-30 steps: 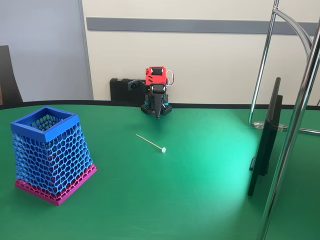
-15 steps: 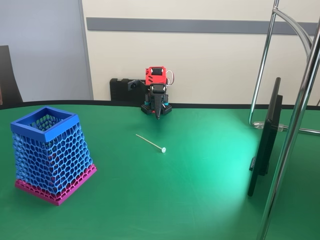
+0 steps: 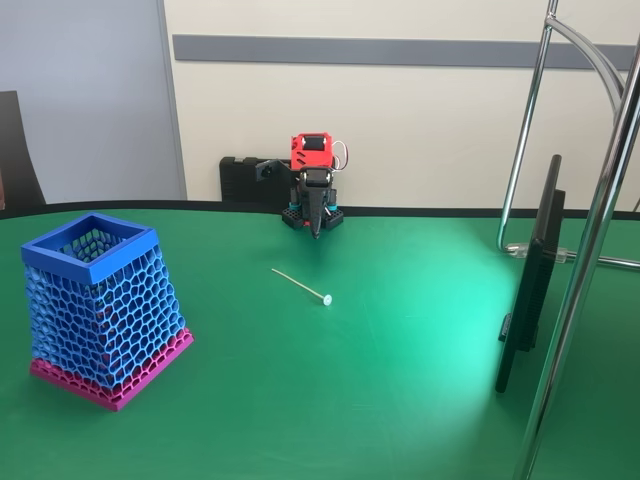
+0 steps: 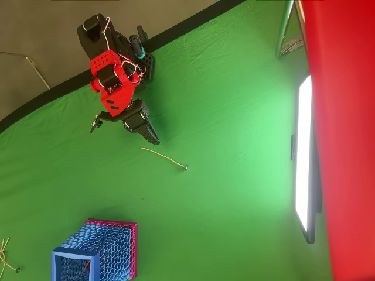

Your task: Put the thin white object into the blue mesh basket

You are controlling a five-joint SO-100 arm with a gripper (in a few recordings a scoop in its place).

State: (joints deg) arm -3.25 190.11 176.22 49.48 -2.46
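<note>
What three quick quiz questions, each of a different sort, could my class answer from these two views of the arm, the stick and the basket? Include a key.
1. True or false: the thin white object already lies inside the blue mesh basket.
2. Multiple choice: in the fixed view, the basket stands A) left of the stick, B) right of it, C) behind the arm.
3. Fill in: the gripper hangs near the arm's base, holding ____.

Key: 1 false, the stick lies on the green table, apart from the basket. 2 A. 3 nothing; the fingers point down together, apart from the stick.
</note>
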